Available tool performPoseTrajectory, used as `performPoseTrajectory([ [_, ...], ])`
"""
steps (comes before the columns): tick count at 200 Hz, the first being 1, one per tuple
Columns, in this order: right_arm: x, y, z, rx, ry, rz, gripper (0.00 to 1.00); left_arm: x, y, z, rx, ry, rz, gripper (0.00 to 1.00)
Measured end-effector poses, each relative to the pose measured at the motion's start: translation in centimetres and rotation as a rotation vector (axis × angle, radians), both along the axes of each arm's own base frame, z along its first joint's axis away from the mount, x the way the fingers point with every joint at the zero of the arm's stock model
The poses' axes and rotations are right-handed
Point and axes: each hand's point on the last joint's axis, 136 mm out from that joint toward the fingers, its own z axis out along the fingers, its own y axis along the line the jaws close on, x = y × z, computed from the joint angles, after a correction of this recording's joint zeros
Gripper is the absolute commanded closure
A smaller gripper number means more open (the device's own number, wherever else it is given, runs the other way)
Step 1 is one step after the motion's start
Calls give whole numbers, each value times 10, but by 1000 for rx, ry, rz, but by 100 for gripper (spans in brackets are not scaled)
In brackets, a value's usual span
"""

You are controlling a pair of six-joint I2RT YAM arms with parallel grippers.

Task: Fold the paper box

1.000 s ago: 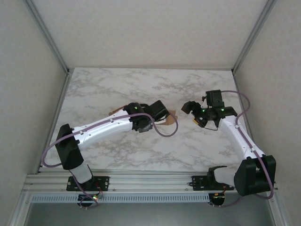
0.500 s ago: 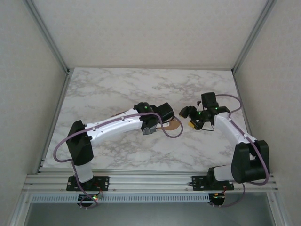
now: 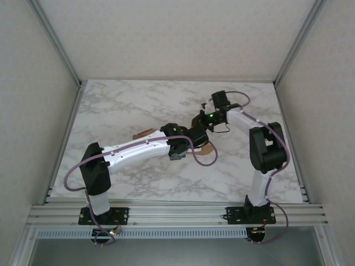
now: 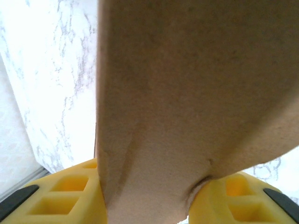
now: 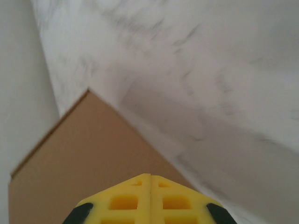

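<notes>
The paper box (image 3: 206, 148), plain brown cardboard, lies mid-table, mostly hidden under my left arm, with edges showing at both sides. My left gripper (image 3: 195, 134) is shut on a cardboard flap. In the left wrist view that flap (image 4: 187, 93) rises between the yellow fingers (image 4: 70, 196) and is pinched at its lower end. My right gripper (image 3: 204, 117) hovers just behind the left one. It is shut with nothing between its jaws (image 5: 150, 179), and a flat brown panel (image 5: 84, 158) of the box lies below it.
The marble table (image 3: 122, 105) is fenced by grey walls and an aluminium frame (image 3: 66, 66). A purple cable (image 3: 202, 160) loops from the left wrist over the box's near side. The right arm's elbow (image 3: 266, 147) stands tall at the right.
The right arm swung from the right side in toward the box's back edge, and its jaws went from open to shut. The left arm shifted slightly right, still holding the flap.
</notes>
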Motion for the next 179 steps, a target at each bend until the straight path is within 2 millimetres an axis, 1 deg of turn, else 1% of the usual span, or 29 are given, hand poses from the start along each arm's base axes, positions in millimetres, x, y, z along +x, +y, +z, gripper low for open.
performPoseTrajectory([
  [9,-9,15,-4,19,15,60,96,2,0,0,8,-13,2,67],
  [21,-20,29,-12,28,39,122,96,5,1,-2,23,-26,3,66],
  [42,-28,43,-28,33,65,178,96,4,4,-10,66,-8,-7,63],
  [54,-30,46,-33,36,75,195,96,4,5,-14,82,-2,-6,60],
  [67,-29,48,-33,45,73,209,96,5,6,-14,88,-3,-5,55],
  [100,-30,60,-35,51,47,267,94,10,5,-9,96,-45,-10,47],
  [118,-31,62,-34,51,25,287,92,14,3,-6,95,-78,-18,42],
  [157,-41,64,-36,49,51,311,90,37,-3,4,75,-190,-15,38],
  [170,-41,64,-36,48,56,307,88,39,-3,5,69,-194,-20,37],
  [179,-41,64,-36,48,59,303,86,40,-3,5,63,-195,-21,37],
])
